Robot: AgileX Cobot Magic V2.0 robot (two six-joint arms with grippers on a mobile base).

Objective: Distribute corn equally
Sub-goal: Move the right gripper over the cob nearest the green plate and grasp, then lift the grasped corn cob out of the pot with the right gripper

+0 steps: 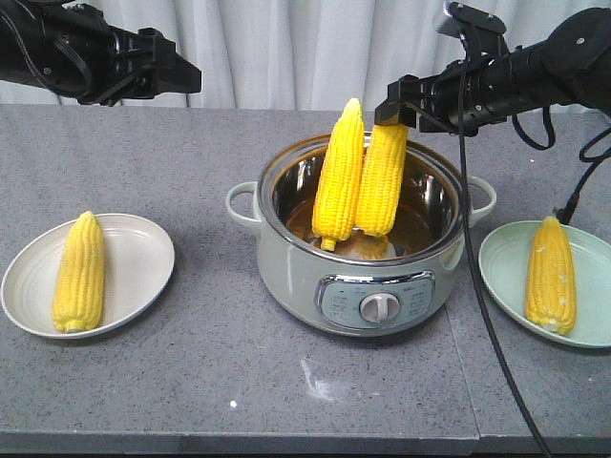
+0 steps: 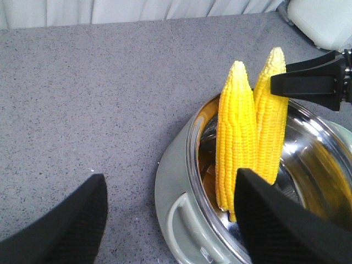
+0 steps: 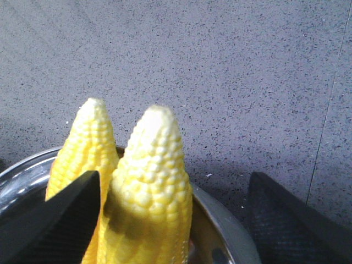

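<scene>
Inside the pot (image 1: 286,272), two cobs of the corn are shown standing on end, with their blunt bases on the pot floor and their pale tips raised well above the rim. Their long axes are close to vertical, leaning a little, and the two are touching along their flanks. The right-hand cob (image 1: 382,181) is the one concerned in the coming move. Its tip is bracketed by the right gripper (image 1: 393,114), which is extended in from the pot's right side above rim height. In the right wrist view the fingers (image 3: 60,220) are seen spread wide, one close against the cob's flank and the other well clear of it, so nothing is pinched yet. The cob thus lies between and below the jaws, its axis roughly crosswise to the arm's near-horizontal reach. The left-hand cob (image 1: 339,172) stands just beside that closer finger and is judged liable to be dragged along if the closing is not centred. The left gripper (image 1: 186,74) is shown well apart from the pot, up and to its left, jaws likewise spread and empty; the right arm is plainly the nearer. Left of the pot, a third cob (image 1: 79,272) is laid on a white plate (image 1: 138,248); right of the pot, a fourth cob (image 1: 551,275) is laid on a green plate (image 1: 501,258).
</scene>
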